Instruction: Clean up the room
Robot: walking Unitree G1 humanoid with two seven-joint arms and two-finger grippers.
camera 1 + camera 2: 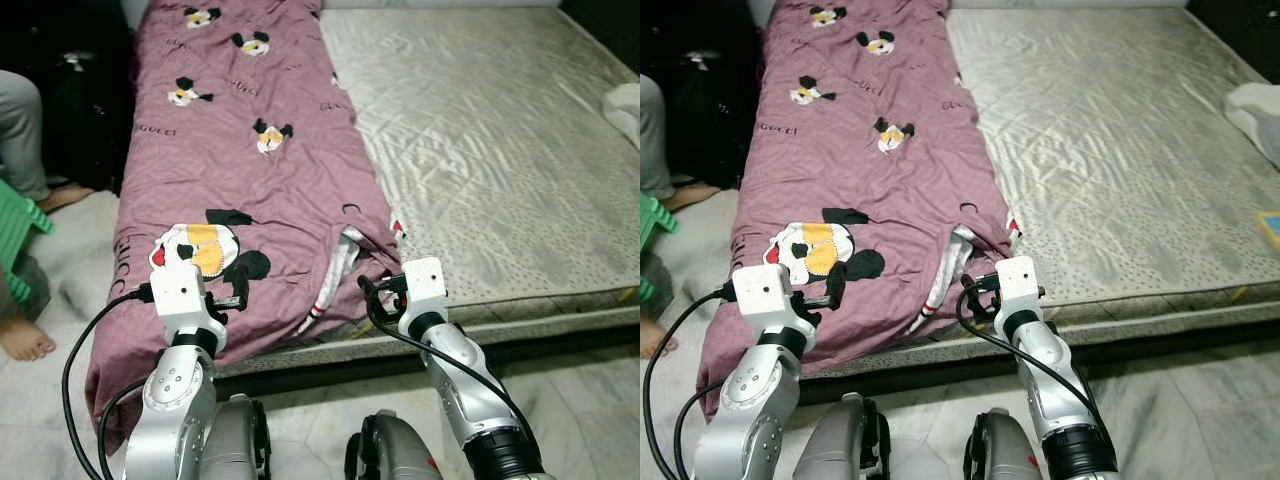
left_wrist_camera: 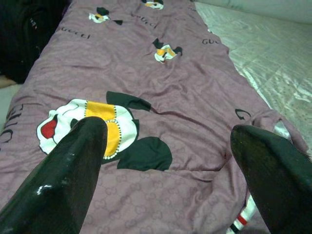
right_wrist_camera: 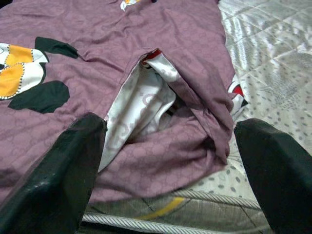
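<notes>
- A mauve cartoon-print quilt (image 1: 240, 170) lies lengthwise along the left side of a bed, over a pale quilted mattress (image 1: 490, 150), its near end draping over the edge toward the floor.
- The left gripper (image 2: 168, 161), fingers spread wide apart, hovers just above the quilt's near end, by a large yellow-and-white cartoon face (image 1: 200, 250).
- The right gripper (image 3: 170, 161), also spread wide and empty, hangs at the quilt's folded-back near corner (image 3: 165, 112), where white lining shows.
- A person's bare foot (image 1: 22, 340) rests on the floor at left.
</notes>
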